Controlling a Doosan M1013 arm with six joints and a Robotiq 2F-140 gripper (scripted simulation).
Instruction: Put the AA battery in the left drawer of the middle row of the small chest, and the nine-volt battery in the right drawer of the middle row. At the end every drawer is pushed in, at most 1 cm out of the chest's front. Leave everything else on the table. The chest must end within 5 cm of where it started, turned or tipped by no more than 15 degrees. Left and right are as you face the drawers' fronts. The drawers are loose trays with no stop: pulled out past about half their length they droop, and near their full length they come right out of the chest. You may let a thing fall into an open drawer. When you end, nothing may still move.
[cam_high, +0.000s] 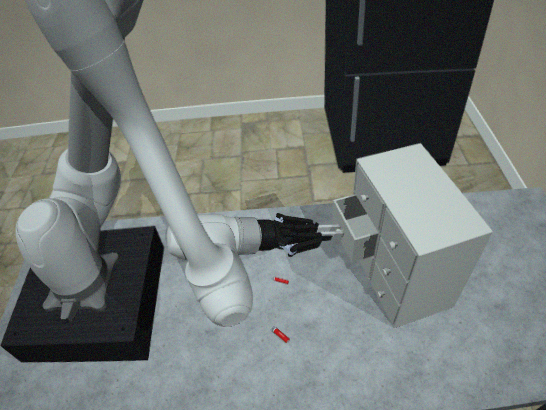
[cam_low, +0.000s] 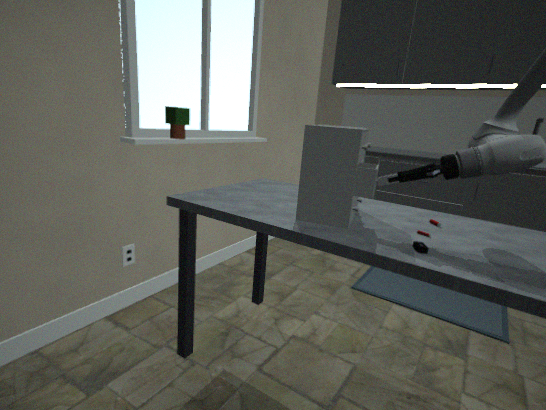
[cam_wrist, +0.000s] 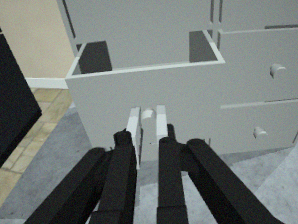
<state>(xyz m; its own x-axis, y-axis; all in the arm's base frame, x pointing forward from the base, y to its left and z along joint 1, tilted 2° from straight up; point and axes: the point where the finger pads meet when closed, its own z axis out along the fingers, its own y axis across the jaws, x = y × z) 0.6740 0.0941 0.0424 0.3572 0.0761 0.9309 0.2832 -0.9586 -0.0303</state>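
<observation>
Count on and around the table:

- Robot arm: one, with one gripper and one black base plate.
- Small chest: one.
- Drawers: six, in three rows of two. One drawer is pulled out. Four knobs show on shut fronts in the top view.
- Small red cylinders: two.
- Small black block: one, seen in the exterior view only.
- Table legs in view: two.

Room:

- Black refrigerator: one, with two door handles.
- Window: one.
- Potted plant: one.
- Wall socket: one.
- Floor mat: one.
</observation>
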